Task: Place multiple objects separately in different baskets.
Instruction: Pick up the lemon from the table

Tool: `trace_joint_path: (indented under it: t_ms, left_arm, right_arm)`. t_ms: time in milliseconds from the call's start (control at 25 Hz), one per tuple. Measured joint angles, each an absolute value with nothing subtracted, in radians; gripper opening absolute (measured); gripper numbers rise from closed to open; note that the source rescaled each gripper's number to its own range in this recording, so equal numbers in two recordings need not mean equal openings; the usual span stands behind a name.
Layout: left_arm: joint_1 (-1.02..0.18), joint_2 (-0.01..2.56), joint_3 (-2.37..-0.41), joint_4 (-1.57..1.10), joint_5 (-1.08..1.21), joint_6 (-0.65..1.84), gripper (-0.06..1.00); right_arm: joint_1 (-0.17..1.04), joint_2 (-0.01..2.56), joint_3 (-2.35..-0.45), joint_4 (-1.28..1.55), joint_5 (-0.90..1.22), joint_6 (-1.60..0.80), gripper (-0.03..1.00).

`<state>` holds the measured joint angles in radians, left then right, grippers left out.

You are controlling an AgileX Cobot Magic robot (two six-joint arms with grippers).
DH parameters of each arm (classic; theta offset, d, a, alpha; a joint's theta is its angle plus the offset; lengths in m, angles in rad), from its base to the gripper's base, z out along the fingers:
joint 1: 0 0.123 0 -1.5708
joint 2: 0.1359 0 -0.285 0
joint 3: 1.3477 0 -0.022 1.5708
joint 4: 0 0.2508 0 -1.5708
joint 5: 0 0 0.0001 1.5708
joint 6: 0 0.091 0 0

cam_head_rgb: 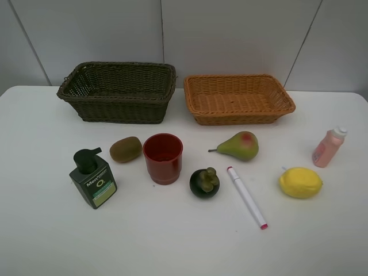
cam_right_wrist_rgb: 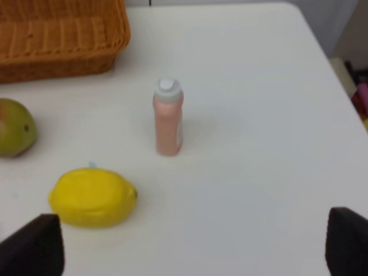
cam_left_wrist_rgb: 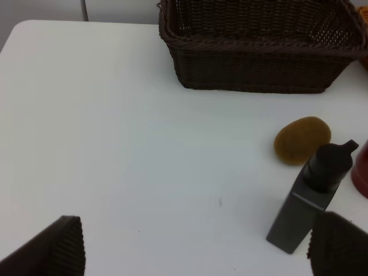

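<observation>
**Step in hand:** the start of the sorting. All eight items sit on the worktop (cam_head_rgb: 172, 247), none is in a basket, and I hold nothing.

**Left hand** (cam_left_wrist_rgb: 198, 250): fingers wide apart, empty, over bare worktop near the pump bottle (cam_head_rgb: 93, 179) and the kiwi (cam_head_rgb: 125, 149).
**Right hand** (cam_right_wrist_rgb: 190, 244): fingers wide apart, empty, near the lemon (cam_head_rgb: 300, 182) and the pink bottle (cam_head_rgb: 329, 147).

**Baskets:** the dark basket (cam_head_rgb: 123, 109) is at the back left. The orange basket (cam_head_rgb: 241, 119) is just beside it at the back right.

**Items, left to right:**
- Pump bottle: upright, spout turned toward the kiwi.
- Kiwi: on its side, long axis roughly left to right, in front of the dark basket.
- Red cup (cam_head_rgb: 163, 158): upright, mouth up, just beside the kiwi.
- Mangosteen (cam_head_rgb: 204, 182): crown up, near the cup at the front right.
- Pear (cam_head_rgb: 240, 146): lying down, long axis left to right, stem toward the cup, in front of the orange basket.
- Marker (cam_head_rgb: 247, 197): lying flat, long axis slanting from near the pear toward the front right, pink end frontmost.
- Lemon: long axis left to right, to the right of the marker.
- Pink bottle: upright, white cap on top, behind the lemon.

**Next move, as I judge it:** only my right hand goes to an item. My right hand should come down over the pink bottle and close across its narrow girth, not along its length. My left hand should stay still.
</observation>
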<state>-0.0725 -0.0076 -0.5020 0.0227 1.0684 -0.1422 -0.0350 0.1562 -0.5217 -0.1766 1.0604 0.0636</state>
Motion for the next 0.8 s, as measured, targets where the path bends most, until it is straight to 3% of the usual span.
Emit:
trace_joint_path:
  t_ms: [400, 800]
  left_arm:
    - [-0.073, -0.008, -0.502, 0.023, 1.068, -0.142, 1.00]
    - [-0.073, -0.008, -0.502, 0.023, 1.068, -0.142, 1.00]
  right_arm:
    - [-0.035, 0.710, -0.667, -0.109, 1.003, 0.056, 0.99]
    - [-0.035, 1.115, -0.680, -0.030, 0.843, 0.056, 0.99]
